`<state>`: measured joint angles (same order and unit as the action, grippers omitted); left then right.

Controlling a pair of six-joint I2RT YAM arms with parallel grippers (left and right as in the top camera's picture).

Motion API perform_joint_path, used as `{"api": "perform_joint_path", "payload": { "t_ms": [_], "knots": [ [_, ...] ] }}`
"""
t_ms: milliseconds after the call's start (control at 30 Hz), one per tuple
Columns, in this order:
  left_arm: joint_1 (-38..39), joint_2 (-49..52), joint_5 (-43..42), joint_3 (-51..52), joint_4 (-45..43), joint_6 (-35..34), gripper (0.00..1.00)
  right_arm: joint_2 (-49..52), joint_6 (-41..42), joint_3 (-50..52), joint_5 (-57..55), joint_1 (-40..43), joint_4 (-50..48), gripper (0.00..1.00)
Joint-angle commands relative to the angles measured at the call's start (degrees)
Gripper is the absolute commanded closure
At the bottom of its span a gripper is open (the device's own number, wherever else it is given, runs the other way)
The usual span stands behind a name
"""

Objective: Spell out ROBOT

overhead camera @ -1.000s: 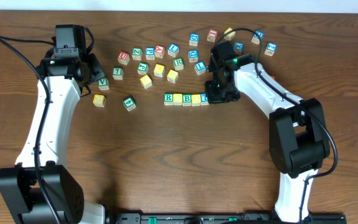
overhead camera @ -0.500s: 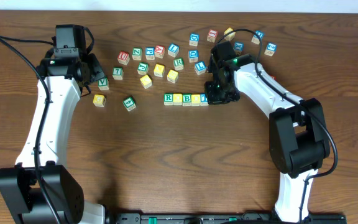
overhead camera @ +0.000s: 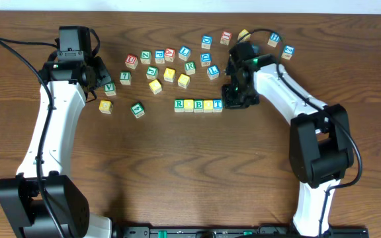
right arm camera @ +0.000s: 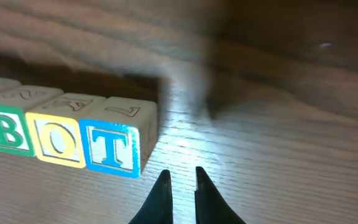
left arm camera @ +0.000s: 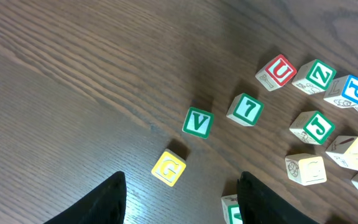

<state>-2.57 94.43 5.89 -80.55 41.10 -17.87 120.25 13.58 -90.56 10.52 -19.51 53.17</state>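
ROBOT row (overhead camera: 198,104), R end effector (right arm camera: 181,175) together by T cube (right arm camera: 112,148), L end effector (left arm camera: 180,186) apart

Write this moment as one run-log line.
row: five wooden letter cubes spell ROBOT | right gripper: shut, empty, beside blue-framed T cube | left gripper: open, empty

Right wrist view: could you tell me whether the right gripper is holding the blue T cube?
No, the right gripper is shut on nothing, with the blue T cube sitting beside it.

five wooden letter cubes (overhead camera: 198,105) sit touching in one straight row, reading r-o-b-o-t, blue-framed t (right arm camera: 112,146) rightmost.
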Motion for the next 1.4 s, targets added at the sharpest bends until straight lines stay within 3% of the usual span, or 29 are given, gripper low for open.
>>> {"api": "perform_joint_path", "payload": {
  "t_ms": [0, 467, 1033, 1200, 1333, 1367],
  "knots": [
    [-0.20, -1.29, -0.52, -1.77, 0.28, 1.38, 0.44, -2.45, -0.76, -4.22, 0.11, 0.92, 1.62, 0.92],
    [-0.24, -11.67, -0.52, -2.56, 1.57, 1.31, 0.43, -14.80, -3.43, -6.29, -2.05, 1.97, 3.04, 0.83],
    [-0.24, -12.13, -0.52, -2.14, 5.38, 1.11, 0.43, -31.34, -3.37, -6.29, -7.58, 1.95, 9.31, 0.68],
    [-0.24, -12.13, -0.52, -2.14, 5.38, 1.11, 0.43, -34.56, -2.91, -6.29, -7.58, 1.97, 10.78, 0.57],
    [-0.24, -12.13, -0.52, -2.14, 5.38, 1.11, 0.43, -37.22, -2.95, -6.29, -7.67, 1.97, 9.94, 0.41],
    [-0.24, -12.13, -0.52, -2.14, 5.38, 1.11, 0.43, -38.75, -2.93, -6.29, -8.31, 1.97, 9.62, 0.32]
  ]
}}
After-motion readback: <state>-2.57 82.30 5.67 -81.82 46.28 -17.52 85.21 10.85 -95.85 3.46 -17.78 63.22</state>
